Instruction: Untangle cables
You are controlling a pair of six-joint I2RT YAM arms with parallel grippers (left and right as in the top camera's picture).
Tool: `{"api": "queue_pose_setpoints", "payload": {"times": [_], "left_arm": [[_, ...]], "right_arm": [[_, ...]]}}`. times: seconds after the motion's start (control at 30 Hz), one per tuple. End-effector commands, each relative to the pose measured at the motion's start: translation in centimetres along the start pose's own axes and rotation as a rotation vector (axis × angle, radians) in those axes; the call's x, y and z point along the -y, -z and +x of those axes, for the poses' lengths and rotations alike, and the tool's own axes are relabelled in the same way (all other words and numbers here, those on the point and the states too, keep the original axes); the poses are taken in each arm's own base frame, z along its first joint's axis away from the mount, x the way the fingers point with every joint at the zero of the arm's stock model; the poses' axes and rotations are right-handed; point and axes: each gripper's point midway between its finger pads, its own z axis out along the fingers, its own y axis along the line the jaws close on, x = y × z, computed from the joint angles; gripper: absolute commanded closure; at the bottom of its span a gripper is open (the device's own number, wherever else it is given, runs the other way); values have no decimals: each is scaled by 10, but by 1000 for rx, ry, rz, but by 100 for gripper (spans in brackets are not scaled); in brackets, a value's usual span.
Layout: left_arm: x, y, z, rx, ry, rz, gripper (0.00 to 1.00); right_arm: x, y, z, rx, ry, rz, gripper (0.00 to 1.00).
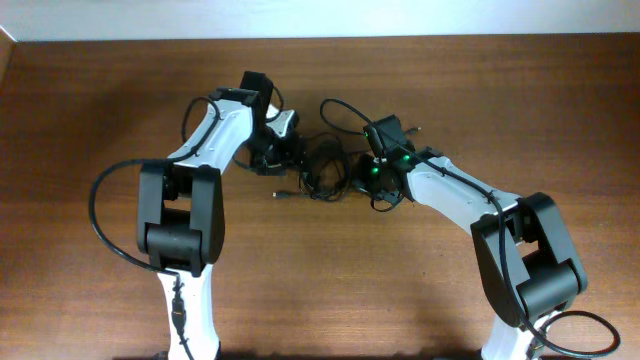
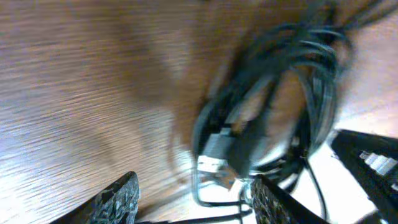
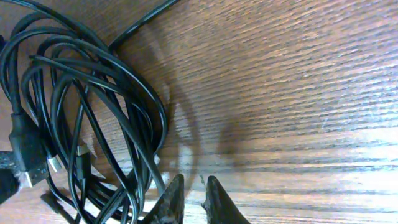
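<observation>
1. The cables [image 1: 322, 170] lie as one looped, knotted bundle on the table [image 1: 100, 90], between the two wrists.
2. The left gripper [image 2: 194, 182] sits just on the left of the bundle. Its fingers are spread, with a connector plug [image 2: 217, 146] and some strands near the gap, but that view is too blurred to show contact.
3. The right gripper [image 3: 194, 180] sits at the bundle's right rim with its fingers drawn almost together. I cannot tell whether a strand is pinched between them.
4. Judged step: getting a first hold on each side, with no loop drawn out yet.
5. The next move likely calls for the left fingers to close on a single strand or plug, then a slow pull away from the bundle while the other side is anchored.
6. The bundle lies well apart from every table edge. Bare wood opens beyond it towards the far edge and on its near side, between the arms.
</observation>
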Motion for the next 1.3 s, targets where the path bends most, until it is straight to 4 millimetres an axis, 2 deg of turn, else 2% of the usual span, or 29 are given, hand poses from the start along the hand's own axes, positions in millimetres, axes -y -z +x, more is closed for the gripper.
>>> {"api": "queue_pose_setpoints", "payload": {"times": [0.0, 0.1, 0.2, 0.3, 0.37, 0.4, 0.47, 0.6, 0.67, 0.73, 0.83, 0.93, 1.0, 1.13, 1.27], "left_arm": [[30, 11, 0, 23, -130, 122, 40], [30, 7, 0, 26, -150, 83, 40], [34, -2, -1, 28, -186, 17, 41], [19, -10, -2, 44, -131, -200, 48], [15, -11, -2, 55, -111, -266, 54], [16, -11, -2, 55, -112, -268, 57], [15, -10, -2, 56, -109, -268, 71], [15, -10, -2, 55, -110, -268, 88], [15, -10, -2, 55, -109, -268, 93], [15, -10, -2, 55, -109, -268, 95], [15, -10, -2, 55, -109, -268, 97], [15, -10, -2, 55, -109, -268, 99], [15, -10, -2, 54, -109, -268, 100], [16, -9, -1, 45, -95, -232, 100], [7, -1, -1, 38, -39, -161, 100]], "right_arm": [[0, 1, 2, -6, 23, -6, 87], [-5, 1, 2, -12, 26, -33, 88], [-25, 3, 3, -35, 41, -131, 88], [-27, 3, 0, -21, 45, -139, 88], [-28, 3, 1, -25, 45, -142, 87], [-30, 3, 3, -34, 46, -150, 87], [-33, 4, 7, -57, 48, -169, 87], [-35, 2, 13, -61, 62, -163, 87], [-37, 1, 12, -41, 72, -157, 86], [-42, 1, 9, -20, 82, -167, 74], [-46, 2, 8, -12, 90, -180, 72], [-48, 0, 16, -22, 103, -174, 72], [-47, -3, 24, -30, 114, -160, 72], [-24, -11, 30, -7, 115, -57, 72], [-4, -15, 32, 6, 106, 17, 74]]}}
